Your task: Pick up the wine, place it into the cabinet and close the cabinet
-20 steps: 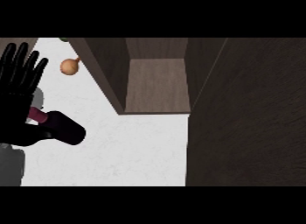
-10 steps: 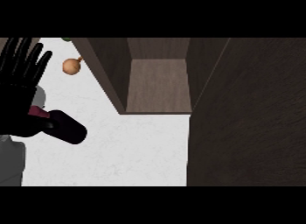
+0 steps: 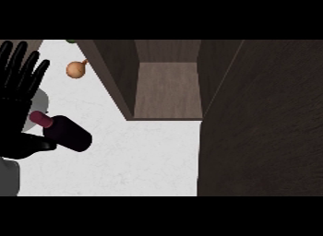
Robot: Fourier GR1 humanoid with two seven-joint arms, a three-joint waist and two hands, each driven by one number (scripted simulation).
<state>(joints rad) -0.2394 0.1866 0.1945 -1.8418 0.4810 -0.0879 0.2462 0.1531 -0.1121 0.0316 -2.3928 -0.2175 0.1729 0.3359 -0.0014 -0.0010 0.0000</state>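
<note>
Left hand [image 3: 14, 106], black, at view's left edge: fingers straight and raised, holding nothing. Dark wine bottle with maroon neck [image 3: 63, 131] lies just beside its palm on the white counter [image 3: 144, 156]. Brown wooden cabinet [image 3: 168, 90] stands open, well apart. Right hand unseen.

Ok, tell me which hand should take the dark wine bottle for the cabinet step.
Left. The black left hand is right beside the dark wine bottle lying on the white counter, left of the open brown wooden cabinet. No right hand shows.
</note>
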